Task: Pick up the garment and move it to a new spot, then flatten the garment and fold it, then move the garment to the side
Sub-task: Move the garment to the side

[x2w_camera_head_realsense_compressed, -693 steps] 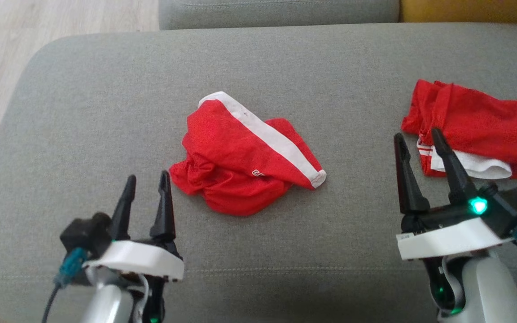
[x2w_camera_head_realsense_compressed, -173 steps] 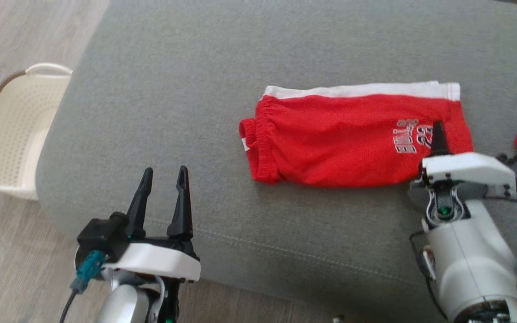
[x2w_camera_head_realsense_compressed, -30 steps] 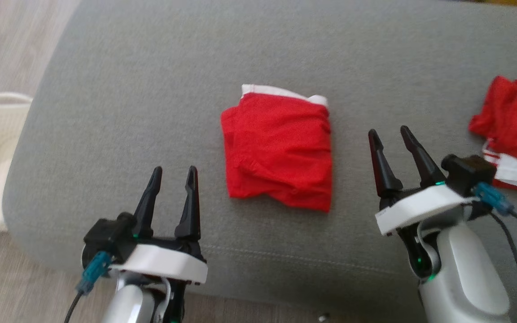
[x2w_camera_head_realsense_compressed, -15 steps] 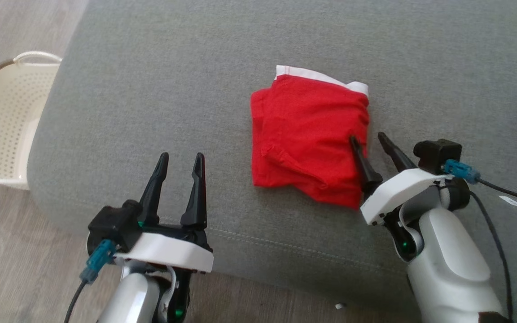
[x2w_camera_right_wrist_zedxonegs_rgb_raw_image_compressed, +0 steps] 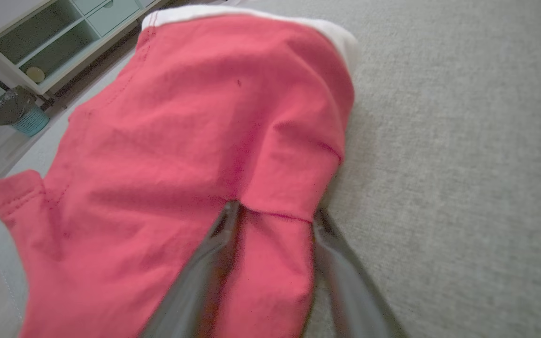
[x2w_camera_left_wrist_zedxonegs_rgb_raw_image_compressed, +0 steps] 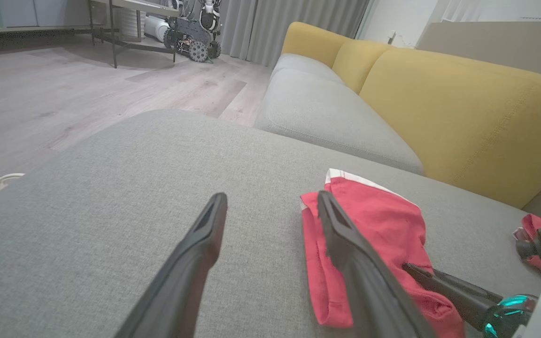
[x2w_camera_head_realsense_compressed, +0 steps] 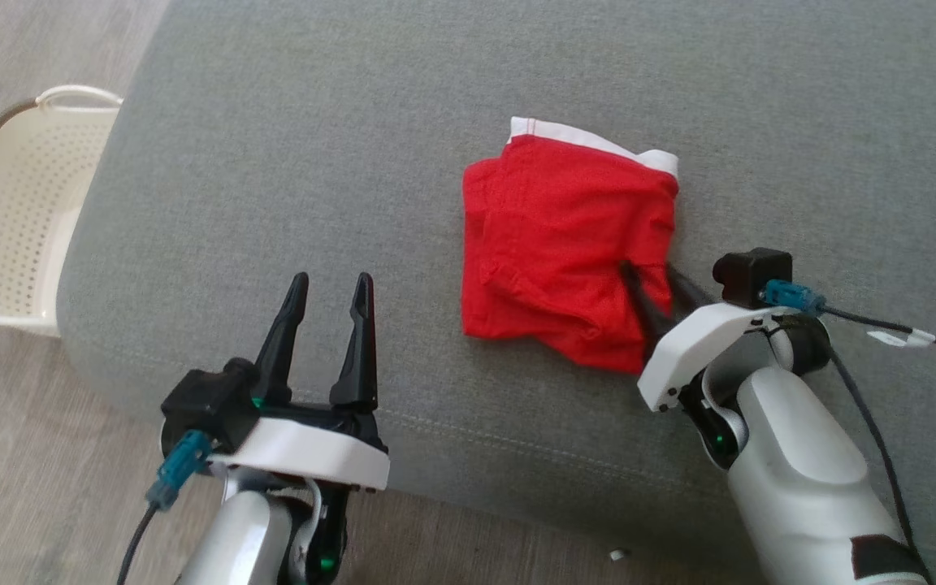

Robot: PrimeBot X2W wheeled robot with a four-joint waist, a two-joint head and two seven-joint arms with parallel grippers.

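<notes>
**A:** What is the garment laid on, and where?

**B:** A broad grey cushion (x2w_camera_head_realsense_compressed: 435, 97) is seen. The garment (x2w_camera_head_realsense_compressed: 565, 236), red with a white band along its far edge, is laid folded on it, somewhat right of the middle in the head view. A pale basket (x2w_camera_head_realsense_compressed: 13, 203) is set on the floor off the cushion's left end, well apart.

**A:** How is it expected to handle?

**B:** It is judged to be thin, soft cloth: light, limp, with no stiffness. The folded layers are likely to slide over one another, so the fold could be lost if only the top layer is taken.

**A:** Where should hold be taken?

**B:** At the right-hand edge near the front corner, where the layers are stacked and can be pinched together. The right jaws are placed there, apart. In the right wrist view a ridge of red cloth is seen between the two fingers (x2w_camera_right_wrist_zedxonegs_rgb_raw_image_compressed: 214, 263). As far as can be told, it is not yet clamped.

**A:** And the other arm?

**B:** The left jaws are held wide apart with nothing between them, over the cushion's near edge and well apart from the garment.
</notes>
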